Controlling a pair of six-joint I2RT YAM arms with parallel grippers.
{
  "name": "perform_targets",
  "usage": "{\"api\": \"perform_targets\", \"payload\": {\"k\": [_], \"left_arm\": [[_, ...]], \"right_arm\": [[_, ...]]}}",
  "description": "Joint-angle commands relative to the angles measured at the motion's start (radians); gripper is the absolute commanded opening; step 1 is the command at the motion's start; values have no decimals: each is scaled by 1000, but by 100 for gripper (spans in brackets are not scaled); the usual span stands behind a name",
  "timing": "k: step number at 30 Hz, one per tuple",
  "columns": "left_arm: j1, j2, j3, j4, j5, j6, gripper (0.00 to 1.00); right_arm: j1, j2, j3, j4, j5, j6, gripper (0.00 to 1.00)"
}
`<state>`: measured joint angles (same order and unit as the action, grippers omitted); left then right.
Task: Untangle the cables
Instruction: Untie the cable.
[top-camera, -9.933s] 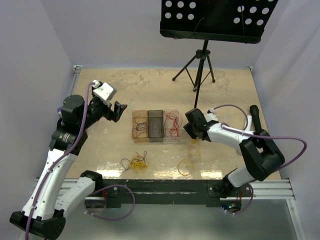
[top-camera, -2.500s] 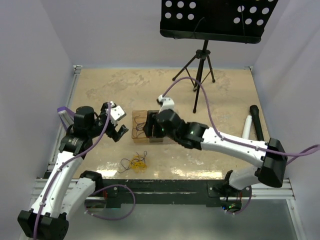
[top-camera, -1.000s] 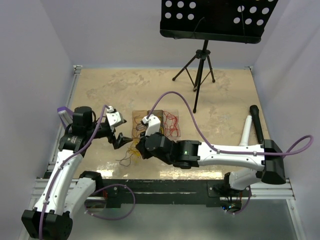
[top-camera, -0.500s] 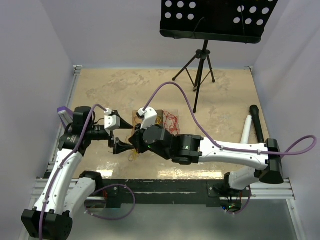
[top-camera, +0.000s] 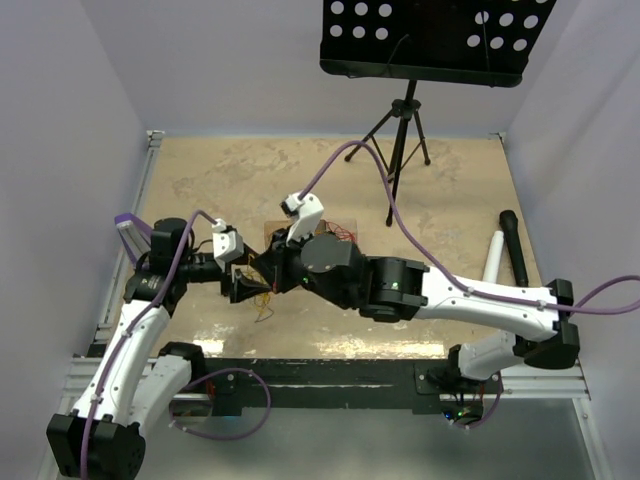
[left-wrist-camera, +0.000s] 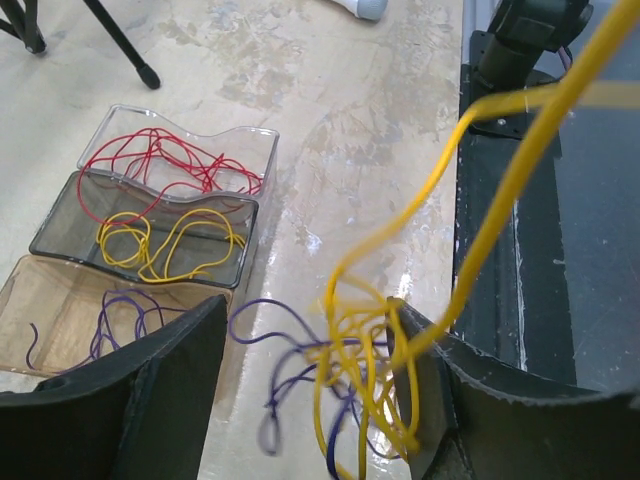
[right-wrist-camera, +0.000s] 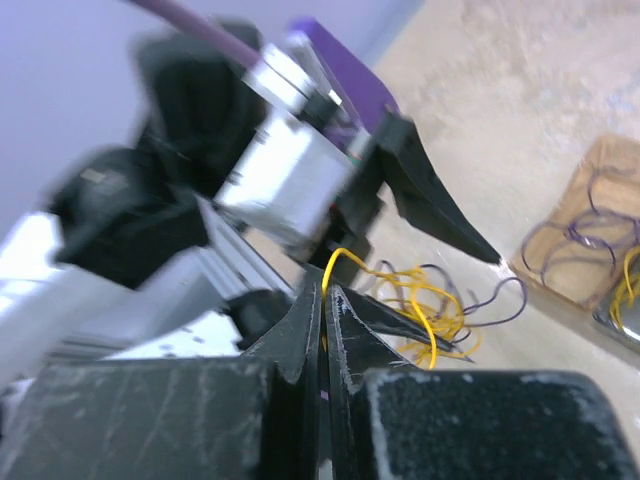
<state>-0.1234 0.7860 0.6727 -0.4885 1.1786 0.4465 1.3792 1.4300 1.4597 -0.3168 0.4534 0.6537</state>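
A tangle of thin yellow and dark purple cables hangs well above the table between my two grippers; in the top view the tangle is small. My right gripper is shut on one yellow cable that runs from the tangle. My left gripper is open, and the tangle sits between its fingers, lying against the right one. In the top view the left gripper and the right gripper nearly touch.
A three-part tray holds red cables, yellow cables and purple cables in separate compartments. My right arm covers most of the tray. A tripod stand is at the back. Black and white microphones lie at right.
The tangle lay on the table a second ago and is now lifted by its yellow cable. My right gripper rose. My left gripper came down around the tangle.
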Motion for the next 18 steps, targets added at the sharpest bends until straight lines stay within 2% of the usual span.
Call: {"api": "perform_targets", "payload": {"k": [1,3,5,13,18], "left_arm": [[8,10,-5,85,6,-25,65],[8,15,-2,87,4,-26,53],[8,15,-2,84,3,-25,45],[8,18,-4,87,-23,-28,43],[8,35,14,77,-59,-22,28]], "right_arm": [[1,-83,132,9,14,-25,0],[1,-95,155,5,25,-28,0],[3,-112,165,13,28,-31,0],[1,-196,286,-51,152,-65,0],[3,-250,370,-76,220,-106,0]]}}
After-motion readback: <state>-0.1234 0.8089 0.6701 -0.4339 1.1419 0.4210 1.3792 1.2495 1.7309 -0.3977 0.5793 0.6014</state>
